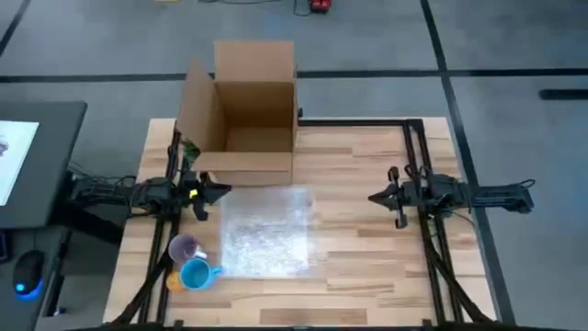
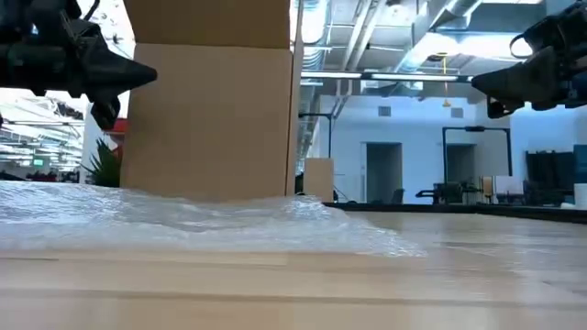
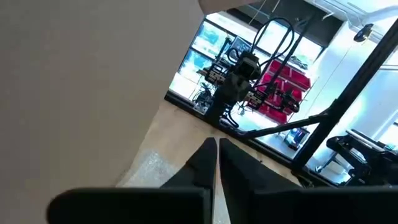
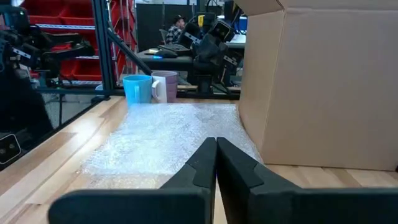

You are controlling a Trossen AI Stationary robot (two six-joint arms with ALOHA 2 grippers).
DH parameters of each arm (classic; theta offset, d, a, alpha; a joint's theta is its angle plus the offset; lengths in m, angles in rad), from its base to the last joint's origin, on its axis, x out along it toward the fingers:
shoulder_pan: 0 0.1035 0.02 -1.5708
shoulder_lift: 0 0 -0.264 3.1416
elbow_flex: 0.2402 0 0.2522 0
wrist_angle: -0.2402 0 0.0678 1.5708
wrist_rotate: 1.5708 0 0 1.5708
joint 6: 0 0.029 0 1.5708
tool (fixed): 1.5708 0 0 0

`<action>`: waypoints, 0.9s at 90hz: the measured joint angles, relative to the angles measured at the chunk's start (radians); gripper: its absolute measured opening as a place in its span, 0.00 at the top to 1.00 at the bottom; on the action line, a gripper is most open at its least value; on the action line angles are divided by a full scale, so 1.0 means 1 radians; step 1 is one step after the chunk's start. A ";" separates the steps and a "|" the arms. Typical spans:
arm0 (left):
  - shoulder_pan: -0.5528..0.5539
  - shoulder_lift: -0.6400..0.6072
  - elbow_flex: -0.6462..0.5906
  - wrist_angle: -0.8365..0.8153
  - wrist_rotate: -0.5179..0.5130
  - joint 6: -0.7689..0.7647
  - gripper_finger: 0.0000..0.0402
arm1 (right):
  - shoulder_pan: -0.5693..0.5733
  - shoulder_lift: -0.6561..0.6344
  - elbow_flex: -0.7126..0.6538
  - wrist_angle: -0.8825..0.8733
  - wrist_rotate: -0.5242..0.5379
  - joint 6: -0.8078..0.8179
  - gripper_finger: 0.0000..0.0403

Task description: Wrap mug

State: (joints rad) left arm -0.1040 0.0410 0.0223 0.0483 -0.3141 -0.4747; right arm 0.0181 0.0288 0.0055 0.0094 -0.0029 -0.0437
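Observation:
A sheet of bubble wrap (image 1: 266, 232) lies flat on the wooden table; the right wrist view shows the bubble wrap (image 4: 168, 140) too. At its near-left corner stand a blue mug (image 1: 196, 274) and a purple mug (image 1: 186, 247), also seen as blue mug (image 4: 138, 88) and purple mug (image 4: 164, 86). My left gripper (image 1: 226, 190) hovers shut at the sheet's far-left corner, its fingertips (image 3: 217, 147) together. My right gripper (image 1: 373, 197) hovers shut to the right of the sheet, fingertips (image 4: 216, 144) together.
An open cardboard box (image 1: 246, 115) stands at the table's far side, just behind the sheet, its flaps up. A black frame (image 1: 413, 147) runs along the table's right and far edges. Bare wood (image 1: 367, 257) lies right of the sheet.

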 joint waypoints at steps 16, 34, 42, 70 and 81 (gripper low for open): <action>0.000 0.000 0.000 0.000 0.000 0.000 1.00 | 0.000 0.000 0.000 0.002 0.000 0.000 1.00; 0.000 0.000 0.000 0.001 0.000 0.000 1.00 | 0.000 0.000 0.000 0.004 0.000 0.000 1.00; 0.000 0.000 0.000 0.001 0.000 0.000 1.00 | 0.000 0.000 0.000 0.004 0.000 0.000 1.00; 0.000 0.000 0.000 0.005 -0.003 0.026 1.00 | 0.000 0.000 0.000 0.006 0.000 0.000 1.00; 0.000 0.000 -0.001 0.014 -0.005 0.012 1.00 | 0.000 0.000 0.000 0.017 -0.003 -0.011 1.00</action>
State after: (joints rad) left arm -0.1040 0.0410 0.0212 0.0624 -0.3194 -0.4629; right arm 0.0181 0.0289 0.0056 0.0260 -0.0054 -0.0551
